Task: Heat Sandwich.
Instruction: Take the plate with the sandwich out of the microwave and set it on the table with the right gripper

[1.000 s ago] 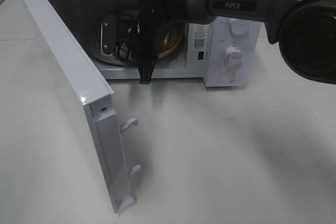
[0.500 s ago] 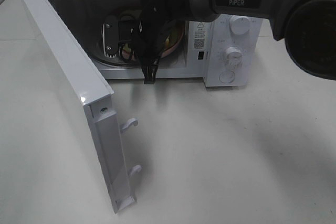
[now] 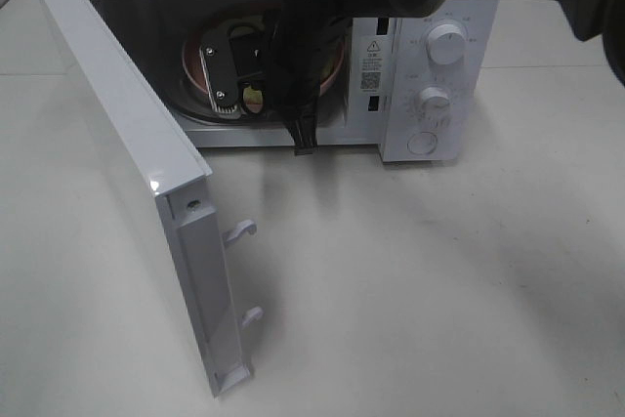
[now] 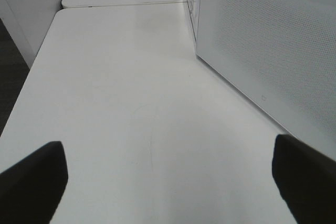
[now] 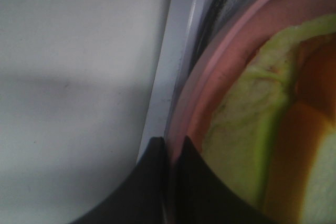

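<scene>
Inside the open microwave [image 3: 430, 56], on my high camera, I see the pink plate [image 3: 195, 61] sitting on the turntable with the sandwich on it, mostly hidden behind my right arm. From the right wrist camera the sandwich [image 5: 262, 129] fills the plate: pale bread, yellow-green and orange layers. My right gripper [image 5: 170, 153] has its jaws pressed together, and the plate rim appears to run into the narrow seam between the tips. I cannot be sure whether they pinch the rim or just rest against it. I judge the edge grip is how the plate gets carried out without touching the food.

The microwave door [image 3: 127, 163] stands swung wide toward the camera, leaving the cavity clear for my arm. My left gripper [image 4: 168, 182] is spread fully and holds nothing; it hovers over the bare surface [image 4: 131, 103] beside the microwave's outer wall, out of the way. I judge the remaining work is taking the plate out of the microwave with the right arm.
</scene>
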Action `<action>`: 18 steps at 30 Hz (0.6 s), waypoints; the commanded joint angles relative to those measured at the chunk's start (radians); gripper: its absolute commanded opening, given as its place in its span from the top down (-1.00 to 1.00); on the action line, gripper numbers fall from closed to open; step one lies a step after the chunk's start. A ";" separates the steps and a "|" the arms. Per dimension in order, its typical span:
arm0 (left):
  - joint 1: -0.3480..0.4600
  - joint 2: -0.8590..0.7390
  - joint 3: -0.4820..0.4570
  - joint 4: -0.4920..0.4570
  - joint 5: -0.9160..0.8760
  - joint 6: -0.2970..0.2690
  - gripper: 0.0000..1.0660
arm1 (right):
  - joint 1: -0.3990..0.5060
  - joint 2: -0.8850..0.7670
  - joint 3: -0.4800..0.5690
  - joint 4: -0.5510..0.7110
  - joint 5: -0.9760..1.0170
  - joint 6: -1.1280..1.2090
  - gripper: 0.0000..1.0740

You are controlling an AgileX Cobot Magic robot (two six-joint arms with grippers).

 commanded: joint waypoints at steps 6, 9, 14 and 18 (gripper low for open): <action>0.003 -0.025 0.002 0.000 -0.002 0.001 -0.88 | -0.007 -0.101 0.077 0.130 0.031 -0.217 0.99; 0.003 -0.025 0.002 0.000 -0.002 0.001 -0.88 | -0.007 -0.121 0.098 0.154 0.031 -0.246 0.99; 0.003 -0.025 0.002 0.000 -0.002 0.001 -0.88 | -0.007 -0.159 0.144 0.197 0.046 -0.290 0.99; 0.003 -0.025 0.002 0.000 -0.002 0.001 -0.88 | -0.007 -0.196 0.204 0.239 0.054 -0.329 0.99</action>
